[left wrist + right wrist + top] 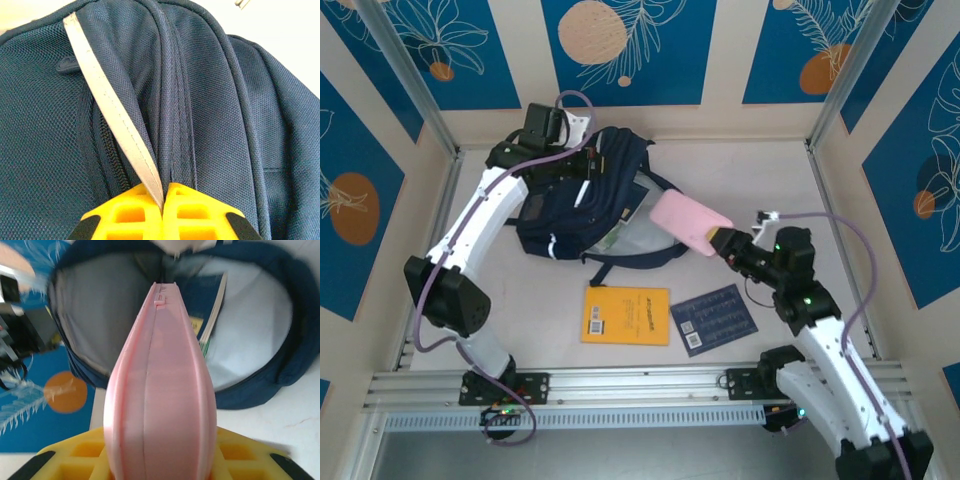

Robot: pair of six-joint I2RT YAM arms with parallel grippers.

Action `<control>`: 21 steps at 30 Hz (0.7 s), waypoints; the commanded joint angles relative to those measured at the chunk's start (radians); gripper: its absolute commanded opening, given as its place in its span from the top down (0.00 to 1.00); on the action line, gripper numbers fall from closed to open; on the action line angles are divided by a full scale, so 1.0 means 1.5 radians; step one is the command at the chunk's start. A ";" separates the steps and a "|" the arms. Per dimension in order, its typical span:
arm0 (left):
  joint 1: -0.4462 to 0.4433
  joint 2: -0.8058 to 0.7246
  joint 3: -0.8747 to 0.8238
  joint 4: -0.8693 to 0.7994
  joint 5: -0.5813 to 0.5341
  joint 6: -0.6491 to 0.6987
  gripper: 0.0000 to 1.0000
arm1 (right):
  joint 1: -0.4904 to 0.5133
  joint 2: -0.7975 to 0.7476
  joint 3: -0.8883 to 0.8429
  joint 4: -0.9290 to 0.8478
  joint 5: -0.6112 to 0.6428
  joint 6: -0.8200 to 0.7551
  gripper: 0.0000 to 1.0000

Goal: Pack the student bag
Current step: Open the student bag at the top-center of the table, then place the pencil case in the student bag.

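Navy bag (615, 170); pink case (688, 222)

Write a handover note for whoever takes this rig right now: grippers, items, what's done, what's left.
Left gripper: shut, pinching the grey trim strip of the student bag, apparently holding it open.
Right gripper: shut on the pink case, which points into the bag's open mouth and is mostly outside.
Done: bag open; a book seems already inside.
Left: push the case in and release. The yellow book and dark blue booklet lie on the table in front of the bag, unpacked.
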 commanded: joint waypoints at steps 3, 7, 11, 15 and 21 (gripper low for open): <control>0.046 -0.067 0.012 0.077 0.057 -0.011 1.00 | 0.075 0.093 0.049 0.111 -0.036 -0.008 0.70; 0.057 -0.070 0.020 0.096 0.092 -0.042 1.00 | 0.095 0.173 0.060 0.188 -0.029 0.007 0.70; 0.057 -0.076 0.026 0.098 0.096 -0.047 1.00 | 0.105 0.271 0.088 0.264 -0.047 0.021 0.70; 0.059 -0.087 0.024 0.099 0.096 -0.049 1.00 | 0.135 0.370 0.157 0.297 -0.073 0.004 0.67; 0.063 -0.102 0.009 0.117 0.108 -0.069 1.00 | 0.182 0.532 0.274 0.297 -0.086 -0.024 0.65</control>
